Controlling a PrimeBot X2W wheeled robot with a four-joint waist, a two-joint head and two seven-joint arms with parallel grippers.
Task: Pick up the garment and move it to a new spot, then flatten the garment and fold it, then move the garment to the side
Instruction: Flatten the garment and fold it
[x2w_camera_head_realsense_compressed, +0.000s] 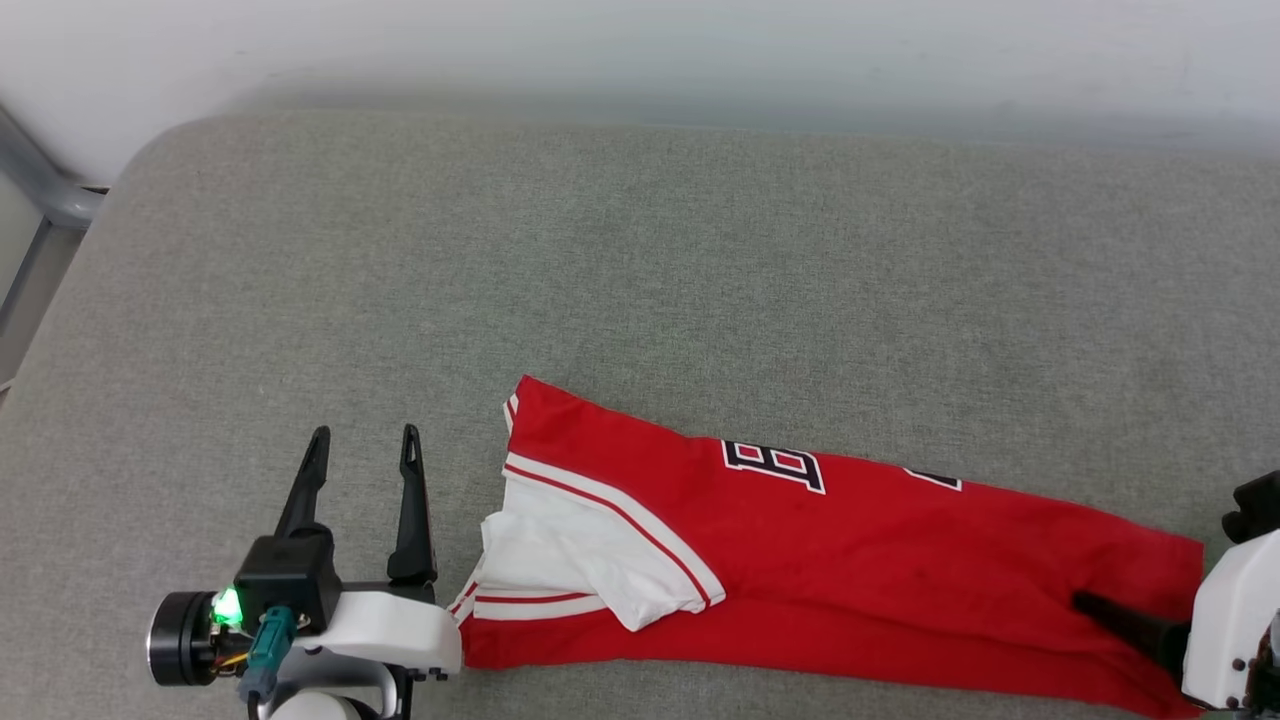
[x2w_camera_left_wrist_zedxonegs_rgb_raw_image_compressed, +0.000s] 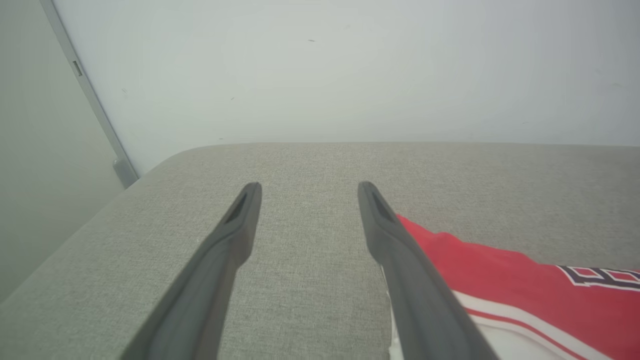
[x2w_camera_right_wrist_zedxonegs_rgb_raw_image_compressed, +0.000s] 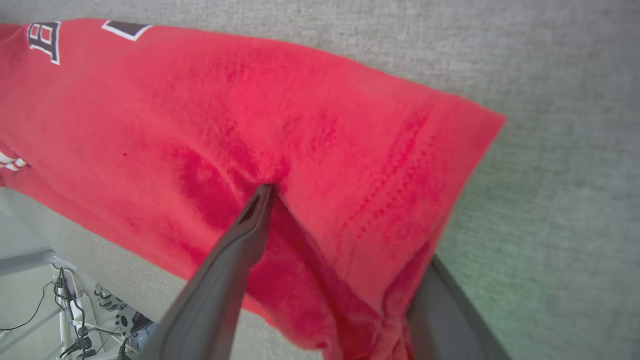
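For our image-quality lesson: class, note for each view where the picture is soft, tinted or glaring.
Head view: even light, hazy far edge of the grey surface, green lamp glowing. Left wrist view: left end effector blurred, no glare. Right wrist view: garment blurred near the lens, greenish cast at right.

Lab-like test room: grey fabric-covered table (x2w_camera_head_realsense_compressed: 640, 250), bare white wall (x2w_camera_left_wrist_zedxonegs_rgb_raw_image_compressed: 320, 75), floor cables (x2w_camera_right_wrist_zedxonegs_rgb_raw_image_compressed: 75, 320).

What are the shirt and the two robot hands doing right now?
garment: folded into a long strip, lying on the grey cushion.
left gripper: open, empty, next to one end of the garment.
right gripper: open, at the other end, one finger on top of the cloth, the other partly hidden by it, not pinched shut.
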